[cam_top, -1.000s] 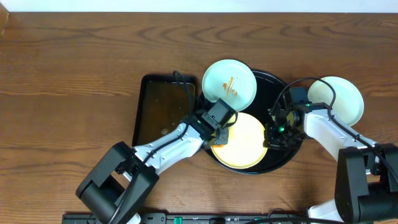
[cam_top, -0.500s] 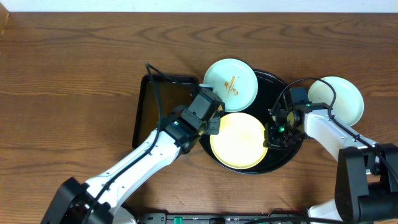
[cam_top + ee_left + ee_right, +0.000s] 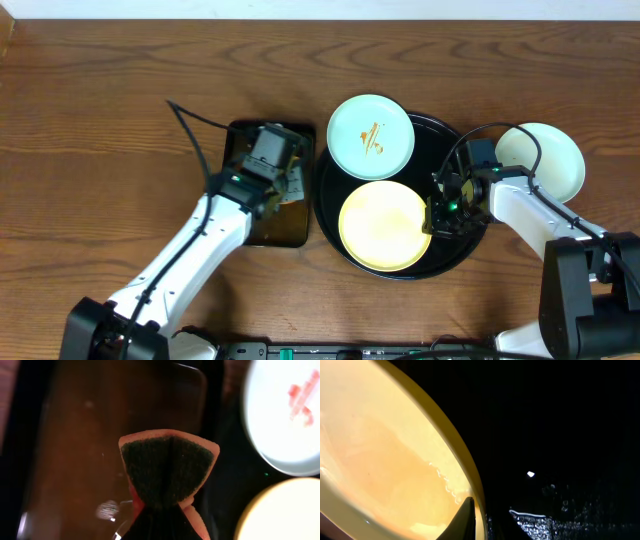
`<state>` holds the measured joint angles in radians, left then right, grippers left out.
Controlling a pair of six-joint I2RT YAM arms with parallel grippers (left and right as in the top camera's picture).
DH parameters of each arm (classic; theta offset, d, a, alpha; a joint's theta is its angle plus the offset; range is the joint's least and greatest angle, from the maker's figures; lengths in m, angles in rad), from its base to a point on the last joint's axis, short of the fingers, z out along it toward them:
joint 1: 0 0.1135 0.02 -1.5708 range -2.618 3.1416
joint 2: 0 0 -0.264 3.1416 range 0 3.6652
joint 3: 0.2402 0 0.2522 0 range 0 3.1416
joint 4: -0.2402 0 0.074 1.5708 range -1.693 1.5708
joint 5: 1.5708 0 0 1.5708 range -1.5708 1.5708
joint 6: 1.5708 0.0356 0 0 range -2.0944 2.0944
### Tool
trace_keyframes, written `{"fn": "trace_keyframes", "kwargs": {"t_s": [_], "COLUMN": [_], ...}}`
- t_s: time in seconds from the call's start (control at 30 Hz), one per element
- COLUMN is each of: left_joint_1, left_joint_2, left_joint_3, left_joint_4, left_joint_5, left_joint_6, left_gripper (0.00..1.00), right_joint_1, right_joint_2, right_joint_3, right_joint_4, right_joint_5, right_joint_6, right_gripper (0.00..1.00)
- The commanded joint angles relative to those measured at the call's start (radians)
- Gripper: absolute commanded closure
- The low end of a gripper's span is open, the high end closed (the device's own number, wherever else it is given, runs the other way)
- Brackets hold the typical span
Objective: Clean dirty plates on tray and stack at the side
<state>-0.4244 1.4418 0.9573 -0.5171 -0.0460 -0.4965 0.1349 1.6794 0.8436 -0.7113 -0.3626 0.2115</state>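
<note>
"The left pincer [image 3: 159, 510]?"

"Clamped tight on the sponge [image 3: 167, 472]. It's over the rectangular tray [image 3: 275, 230] now, but a second ago it was at the yellow plate [image 3: 385, 225]."

"And the right pincer [image 3: 490, 515]?"

"Nearly closed, with its tips astride that plate's rim on the round tray [image 3: 455, 255]. Whether it's gripping, I can't tell."

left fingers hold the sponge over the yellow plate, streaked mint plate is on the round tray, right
No. The left fingers hold the sponge over the rectangular tray, not the yellow plate, as the overhead view shows. The streaked mint plate is on the round tray.
</note>
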Motion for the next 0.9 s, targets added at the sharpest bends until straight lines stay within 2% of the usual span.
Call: {"fn": "trace_keyframes", "kwargs": {"t_s": [0.0,0.27,0.37,0.67,0.87], "left_joint_1": [0.028,0.030,0.030,0.030,0.030], "left_joint_2": [0.002,0.002,0.002,0.002,0.002], "left_joint_3": [-0.008,-0.018,-0.019,-0.019,-0.019], "left_joint_4": [-0.008,-0.018,-0.021,-0.020,-0.021], "left_joint_5": [-0.018,-0.018,-0.018,-0.018,-0.018], "left_joint_6": [0.010,0.010,0.010,0.010,0.010], "left_gripper": [0.92,0.92,0.92,0.92,0.92], "right_joint_1": [0.010,0.008,0.007,0.002,0.002], "right_joint_2": [0.000,-0.021,-0.064,-0.206,-0.237], "right_joint_3": [-0.026,-0.023,0.002,0.032,0.033], "right_joint_4": [0.009,0.048,0.056,0.062,0.102], "right_joint_5": [0.017,-0.027,-0.094,-0.097,0.064], "right_joint_6": [0.002,-0.031,-0.085,-0.097,-0.097], "right_gripper": [0.99,0.99,0.99,0.99,0.99]}}
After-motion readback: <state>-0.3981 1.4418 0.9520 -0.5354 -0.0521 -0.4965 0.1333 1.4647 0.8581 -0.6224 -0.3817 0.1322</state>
